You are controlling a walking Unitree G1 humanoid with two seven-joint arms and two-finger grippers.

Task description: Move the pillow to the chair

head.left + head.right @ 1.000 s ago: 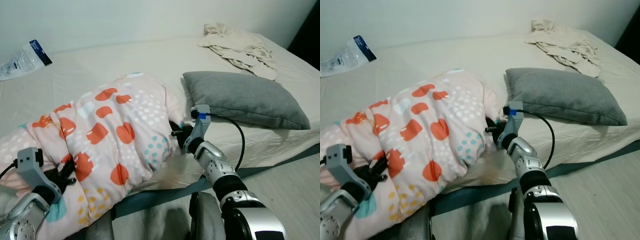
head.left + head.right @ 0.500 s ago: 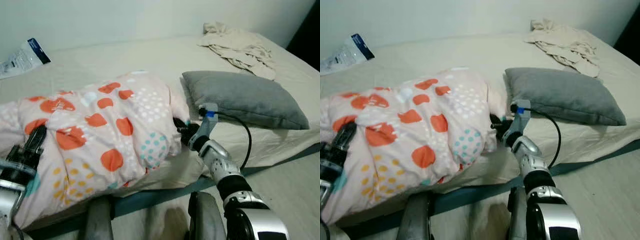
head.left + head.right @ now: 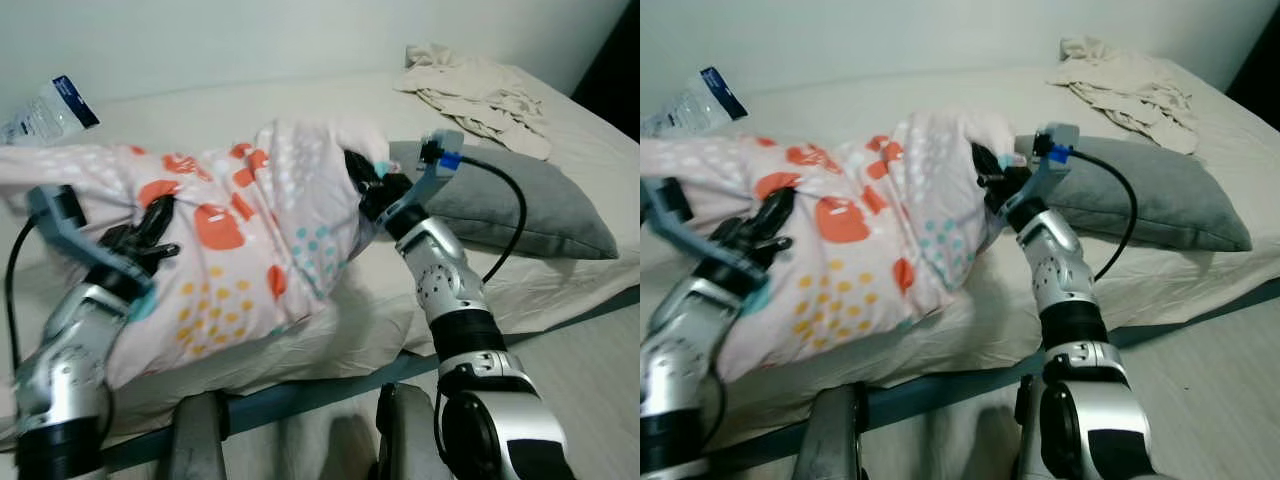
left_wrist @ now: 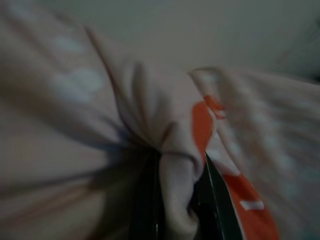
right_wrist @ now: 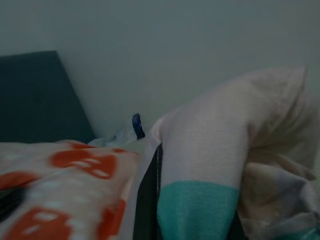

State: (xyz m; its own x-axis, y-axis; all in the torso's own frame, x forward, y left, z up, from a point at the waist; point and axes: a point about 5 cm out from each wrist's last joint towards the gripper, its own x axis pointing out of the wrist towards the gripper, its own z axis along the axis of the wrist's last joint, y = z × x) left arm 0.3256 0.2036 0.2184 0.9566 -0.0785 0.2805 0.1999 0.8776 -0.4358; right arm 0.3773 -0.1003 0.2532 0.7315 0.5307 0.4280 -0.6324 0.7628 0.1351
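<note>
The bed (image 3: 560,290) carries everything here. The patterned pillow (image 3: 240,240) is lifted off its near edge, sagging in the middle, held up by both grippers. Beside it, further along the bed, lies a grey pillow (image 3: 520,200), with crumpled cloth (image 3: 480,90) beyond that and a plastic packet (image 3: 45,110) by the wall. The left gripper (image 3: 140,240) is clenched on a fold of the patterned pillow's cover, and the right gripper (image 3: 368,190) pinches its corner fabric. Both holds take only loose cover, so the heavy filling could pull the fabric free, or the drooping middle could snag the bed edge. No chair or container can be made out.
</note>
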